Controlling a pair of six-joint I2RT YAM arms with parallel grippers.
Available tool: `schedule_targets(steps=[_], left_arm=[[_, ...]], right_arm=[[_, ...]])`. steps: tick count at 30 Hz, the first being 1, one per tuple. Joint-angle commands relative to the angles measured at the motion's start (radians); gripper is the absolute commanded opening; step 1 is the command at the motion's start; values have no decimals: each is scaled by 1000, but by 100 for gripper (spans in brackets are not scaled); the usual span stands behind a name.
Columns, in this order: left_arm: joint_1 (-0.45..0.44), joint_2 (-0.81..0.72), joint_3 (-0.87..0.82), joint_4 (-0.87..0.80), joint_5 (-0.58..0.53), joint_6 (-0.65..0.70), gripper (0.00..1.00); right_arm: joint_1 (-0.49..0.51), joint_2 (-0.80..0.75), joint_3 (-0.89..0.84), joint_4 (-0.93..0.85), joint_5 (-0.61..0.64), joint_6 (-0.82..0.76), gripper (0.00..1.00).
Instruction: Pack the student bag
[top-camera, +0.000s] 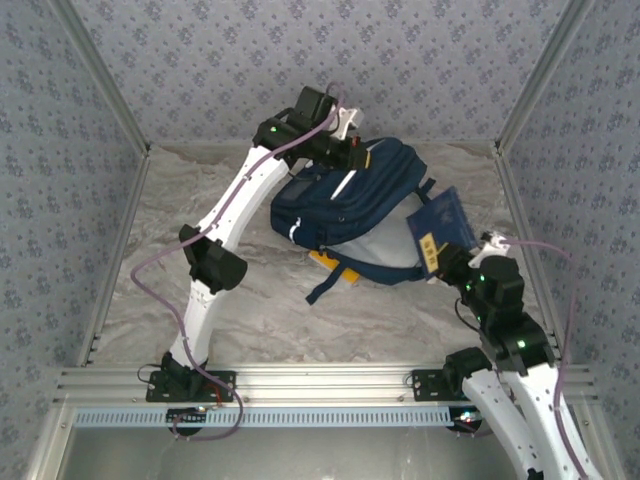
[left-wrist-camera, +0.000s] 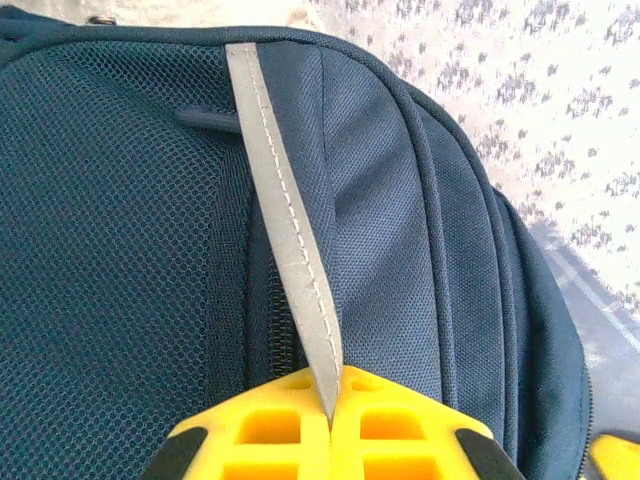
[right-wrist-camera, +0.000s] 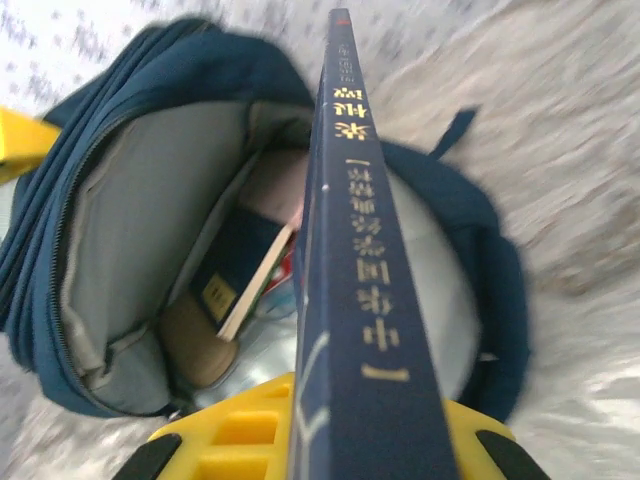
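Student bag (top-camera: 345, 195) lying on the worktop (top-camera: 390, 320) between the two arms, its mouth open. The left end effector (left-wrist-camera: 331, 400), at the bag's far side, is closed on its grey stripe (left-wrist-camera: 290, 230). The right end effector (right-wrist-camera: 340, 440), at the open mouth, is clamped on a navy book (right-wrist-camera: 365, 280).

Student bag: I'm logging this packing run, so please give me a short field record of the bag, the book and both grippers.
bag: student bag, navy, lying on the table, main compartment open
inside: second book in the compartment
left gripper: shut on the bag's grey strip
right gripper: shut on a navy book, held at the bag's mouth
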Motion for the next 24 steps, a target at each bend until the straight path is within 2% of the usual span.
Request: schedule_targets(steps=[1,5,10,13,16,18,24], left_arm=[[-3,-117,1,67,99,46,0],[-2,-148,-52,92,122,36,0],[-2,-205,-142,125,139,36,0],[3,-251,-217,159,135,34,0],[10,-292,-273,191,135,23,0],[16,-315,-300,209,135,17,0],[30,-365,-349,231,139,9,0]], right_arm=[[-13,86,-55,270,-269,113,0],[-31,232,-130,530,-426,245,0],[-35,418,-181,852,-518,322,0],[-34,508,-185,983,-520,363,0],[-23,587,-168,1050,-513,382,0],[-8,640,-139,1032,-492,361,0],[68,890,-46,1060,-413,354,0]])
